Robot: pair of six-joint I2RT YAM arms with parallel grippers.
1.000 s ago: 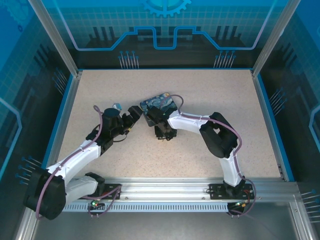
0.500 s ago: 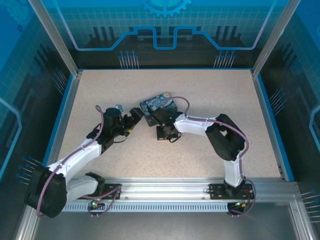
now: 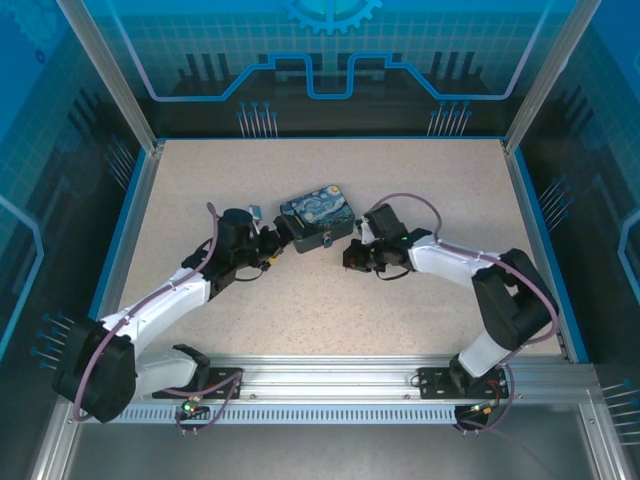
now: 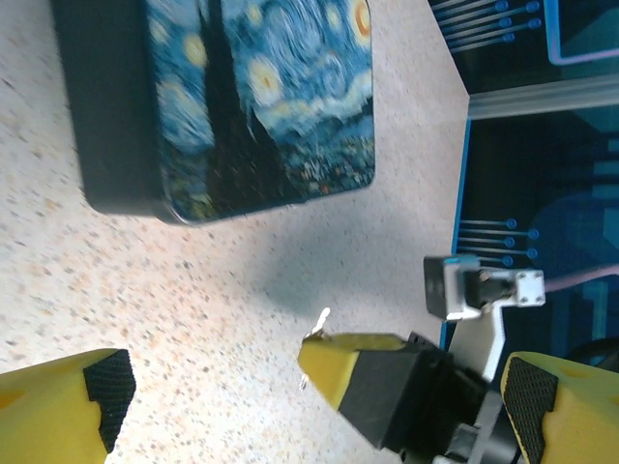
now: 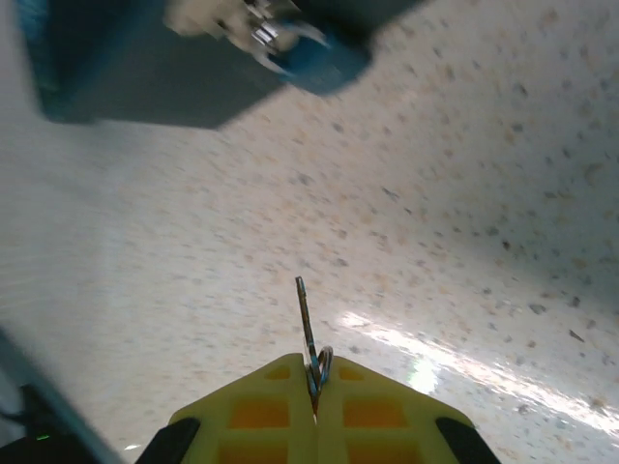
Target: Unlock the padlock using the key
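Right gripper [image 5: 314, 391] pressed together, pinching key [image 5: 307, 324]. Thin key sticks out from pinch, pointing toward padlock [image 5: 311, 50]. Key tip and padlock apart, speckled table [image 5: 503, 193] between. Padlock sits at side of painted box [image 3: 315, 210], blurry. Left gripper [image 3: 274, 243] spread wide, holding nothing, just beside box's left corner.

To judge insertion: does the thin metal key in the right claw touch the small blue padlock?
Apart. In the right wrist view, speckled table shows between the thin metal key and the small blue padlock.
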